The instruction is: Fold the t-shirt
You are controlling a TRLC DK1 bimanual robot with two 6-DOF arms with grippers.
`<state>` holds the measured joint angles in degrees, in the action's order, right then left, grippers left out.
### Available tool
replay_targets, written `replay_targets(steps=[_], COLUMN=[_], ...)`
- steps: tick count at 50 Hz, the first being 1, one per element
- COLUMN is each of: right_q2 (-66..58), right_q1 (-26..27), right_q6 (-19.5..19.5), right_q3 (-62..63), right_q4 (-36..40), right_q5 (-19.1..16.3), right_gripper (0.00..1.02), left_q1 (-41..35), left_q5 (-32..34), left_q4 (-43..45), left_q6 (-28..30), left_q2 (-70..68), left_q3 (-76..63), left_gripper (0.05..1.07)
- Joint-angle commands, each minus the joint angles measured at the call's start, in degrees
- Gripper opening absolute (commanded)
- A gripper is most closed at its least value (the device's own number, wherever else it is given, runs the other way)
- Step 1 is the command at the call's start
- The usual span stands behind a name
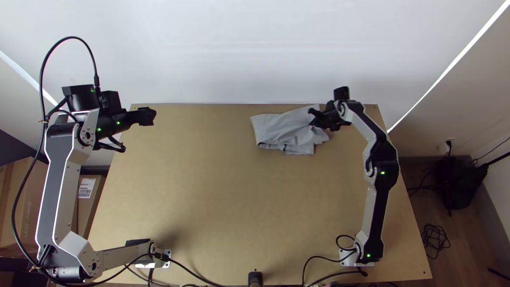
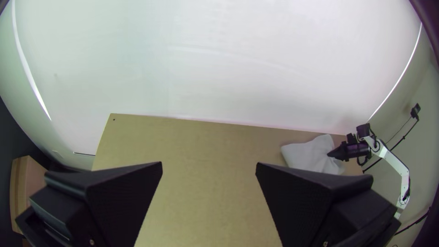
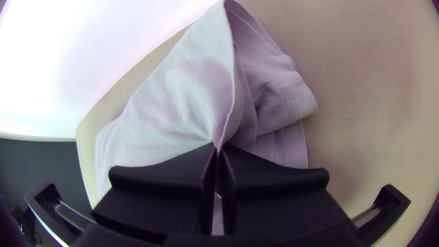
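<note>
A pale grey t-shirt (image 1: 281, 130) lies partly folded and bunched near the table's far edge, right of the middle. At its right side is my right gripper (image 1: 313, 118). In the right wrist view the right gripper (image 3: 218, 148) is shut on a raised fold of the t-shirt (image 3: 183, 110), with creases running out from the pinch. My left gripper (image 1: 152, 116) is over the table's far left corner, well away from the t-shirt. In the left wrist view the left gripper (image 2: 209, 167) has its fingers wide apart with nothing between them.
The wooden table (image 1: 212, 196) stretches from the t-shirt toward the arms' bases. A white wall (image 1: 239, 53) rises behind its far edge. Cables run along the near edge. Cardboard boxes (image 1: 87, 196) stand beyond the table's left side.
</note>
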<state>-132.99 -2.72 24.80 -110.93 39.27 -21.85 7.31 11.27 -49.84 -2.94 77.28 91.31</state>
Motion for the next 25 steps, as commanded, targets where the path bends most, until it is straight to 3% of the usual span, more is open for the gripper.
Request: replay_targets(steps=[1, 23, 24, 25], right_q2=[0.89, 15.22, 16.09, 17.15], right_q1=[7.20, 29.97, 30.58, 31.20], right_q6=[0.78, 1.39, 1.13, 0.34], right_q3=[2.83, 20.06, 21.20, 22.43], right_q4=[0.46, -1.65, -1.82, -1.91], right_q5=[3.13, 6.29, 6.29, 6.29], right_gripper=[0.02, 0.02, 0.03, 0.11], left_q1=[-0.19, -1.25, -1.25, -1.25], left_q5=[-0.19, -0.19, -0.19, -0.19], left_q4=[-0.25, 0.10, 0.10, 0.10], left_q6=[0.30, -0.49, -0.49, -0.49], left_q2=[-1.51, -2.66, -2.83, -2.92], left_q3=[1.59, 0.71, 0.54, 0.36], left_gripper=[1.03, 1.03, 1.03, 1.03])
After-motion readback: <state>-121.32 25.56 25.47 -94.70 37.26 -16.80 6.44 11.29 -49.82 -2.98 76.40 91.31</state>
